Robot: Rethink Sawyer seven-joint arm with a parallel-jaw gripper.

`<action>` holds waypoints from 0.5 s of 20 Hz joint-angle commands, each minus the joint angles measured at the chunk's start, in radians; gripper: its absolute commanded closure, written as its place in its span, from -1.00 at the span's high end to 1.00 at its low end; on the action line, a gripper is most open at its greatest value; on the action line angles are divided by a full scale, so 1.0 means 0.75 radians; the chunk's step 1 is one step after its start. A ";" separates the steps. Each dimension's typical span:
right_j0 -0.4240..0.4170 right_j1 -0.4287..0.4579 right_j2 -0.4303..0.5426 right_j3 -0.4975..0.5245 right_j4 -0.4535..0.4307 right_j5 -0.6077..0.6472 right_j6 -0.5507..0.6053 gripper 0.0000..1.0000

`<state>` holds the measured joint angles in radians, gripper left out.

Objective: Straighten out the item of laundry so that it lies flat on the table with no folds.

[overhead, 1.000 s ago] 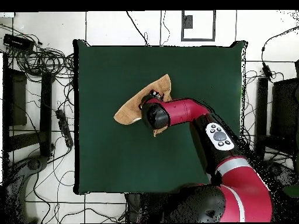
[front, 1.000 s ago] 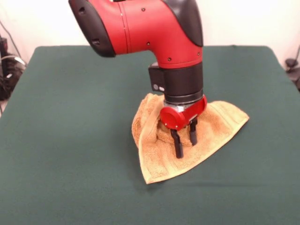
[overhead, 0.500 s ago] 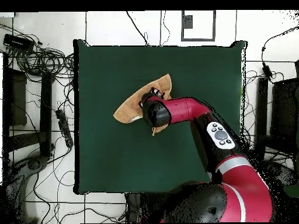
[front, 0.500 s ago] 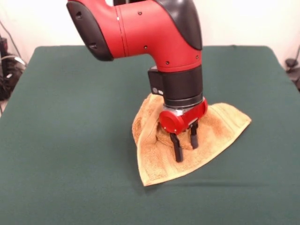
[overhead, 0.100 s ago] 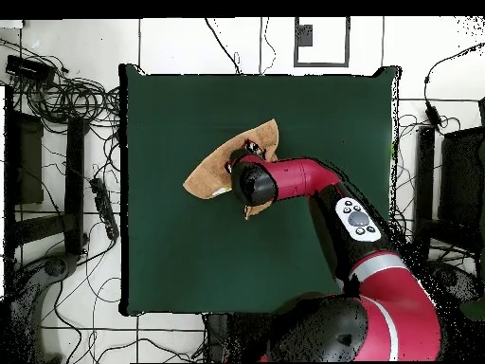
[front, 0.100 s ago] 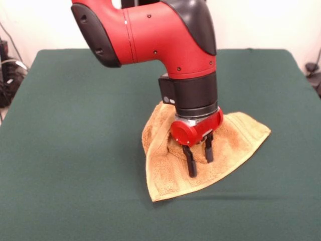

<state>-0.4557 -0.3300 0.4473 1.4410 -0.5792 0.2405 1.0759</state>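
Observation:
The item of laundry [front, 0.100 s ago: 228, 138], an orange-tan towel, lies crumpled in a rough triangle near the middle of the green table [front, 0.100 s ago: 70, 135]. One corner points toward the front edge and another toward the right. My gripper [front, 0.100 s ago: 199, 159] stands straight down on the towel's middle, its two black fingers [front, 0.100 s ago: 191, 163] pinching a raised hump of cloth between them. In the overhead view the towel [overhead, 0.100 s ago: 203, 180] shows partly from under the arm's red wrist [overhead, 0.100 s ago: 254, 182], which hides the gripper there.
The red arm [front, 0.100 s ago: 150, 30] fills the space above the towel. Green table cloth [overhead, 0.100 s ago: 313, 123] extends on every side of the towel. Cables and equipment [overhead, 0.100 s ago: 57, 95] lie on the floor beyond the table's edges.
The gripper has shifted slightly toward the front edge. The towel has moved with it: its right corner has stretched further right and its front corner has slid nearer the front.

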 commanded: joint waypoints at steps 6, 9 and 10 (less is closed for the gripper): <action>0.110 0.232 -0.025 -0.045 -0.018 -0.144 0.231 1.00; 0.120 0.264 -0.028 -0.051 -0.005 -0.193 0.255 1.00; 0.118 0.282 -0.021 -0.050 0.004 -0.200 0.260 1.00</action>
<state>-0.4385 -0.3230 0.4294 1.4350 -0.5796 0.1707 1.0759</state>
